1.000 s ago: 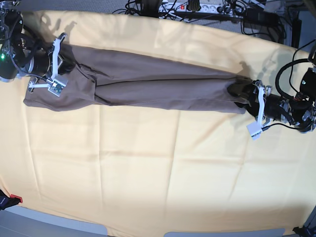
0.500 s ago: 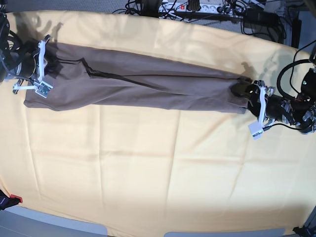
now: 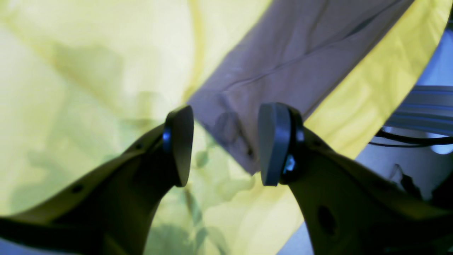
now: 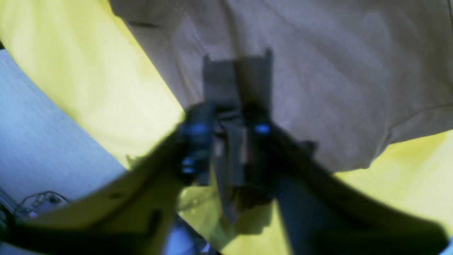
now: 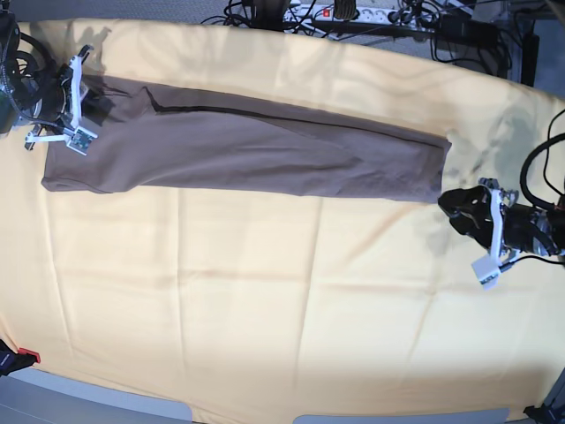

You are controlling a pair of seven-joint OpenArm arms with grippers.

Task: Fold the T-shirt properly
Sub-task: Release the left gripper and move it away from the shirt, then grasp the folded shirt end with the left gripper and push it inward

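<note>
**Taupe strip laid out, cross folds still to come**

Taupe-brown fabric stretches across the upper part of the base view: the T-shirt (image 5: 247, 150) lies folded lengthwise into one long narrow band on the pale yellow cloth (image 5: 265, 300), running from the upper left almost to the right edge. To my eye the long side folds are done, and what remains is doubling the band end to end into a compact packet, plus smoothing the diagonal ridge along its upper half.

At the lower right, the left gripper (image 5: 466, 212) sits just off the shirt's end, jaws parted with nothing between them; its wrist view shows only cloth and shirt corner in the gap. At the upper left, the right gripper (image 5: 81, 99) is at the shirt's other end. Its wrist view is blurred, so I cannot tell whether it is gripping the fabric or has let go.
</note>
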